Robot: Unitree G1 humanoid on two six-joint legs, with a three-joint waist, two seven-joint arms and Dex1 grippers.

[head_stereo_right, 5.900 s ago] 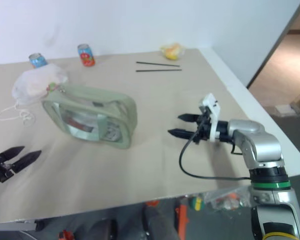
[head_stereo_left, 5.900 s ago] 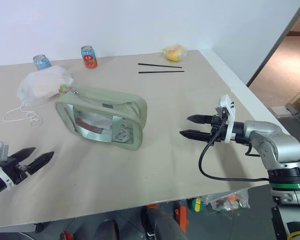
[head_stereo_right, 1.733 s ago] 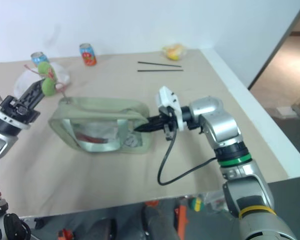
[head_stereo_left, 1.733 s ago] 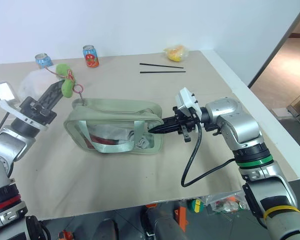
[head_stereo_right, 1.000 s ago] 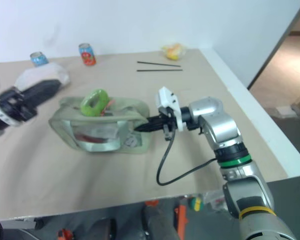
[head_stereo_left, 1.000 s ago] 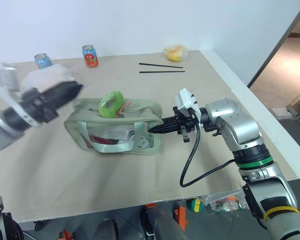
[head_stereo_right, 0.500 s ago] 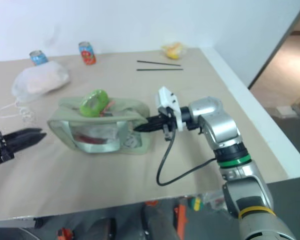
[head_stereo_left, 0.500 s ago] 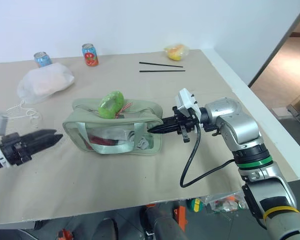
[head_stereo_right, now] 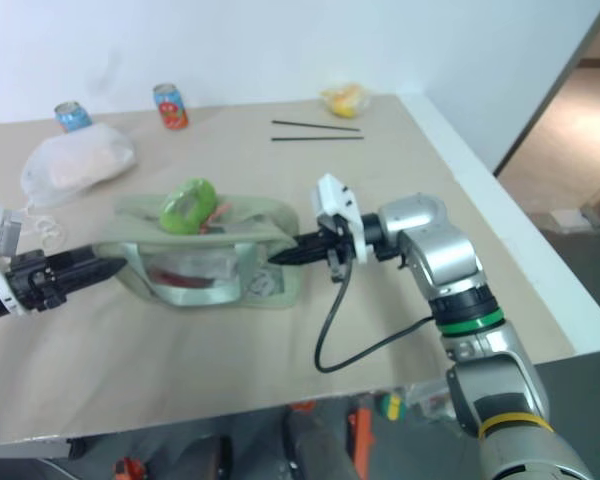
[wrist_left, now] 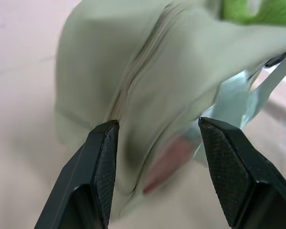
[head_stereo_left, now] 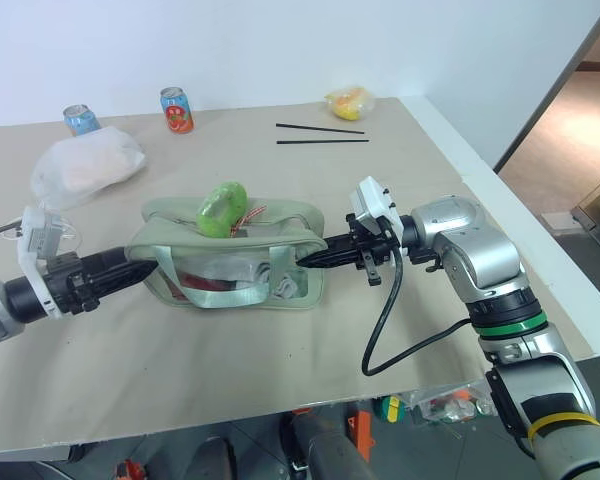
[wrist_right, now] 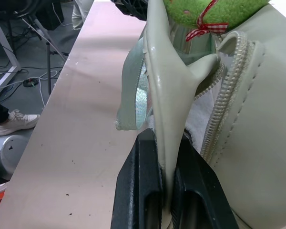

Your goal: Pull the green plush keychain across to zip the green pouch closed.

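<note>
Both grippers at the green pouch (head_stereo_left: 230,262)

Your right gripper (head_stereo_left: 306,259) pinches its end material (fully closed); your left gripper (head_stereo_left: 140,270) stands half open at the opposite end, the green plush keychain (head_stereo_left: 221,208) lying on top between them.

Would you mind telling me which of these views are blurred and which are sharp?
Left wrist view: the green pouch is smeared, while the fingers are crisp. Right wrist view: sharp on the pouch rim and the green plush keychain. Both eye views: evenly lit, with soft shadows on the table.

Smooth leather-like green pouch (head_stereo_left: 230,262), clear plastic sides
</note>
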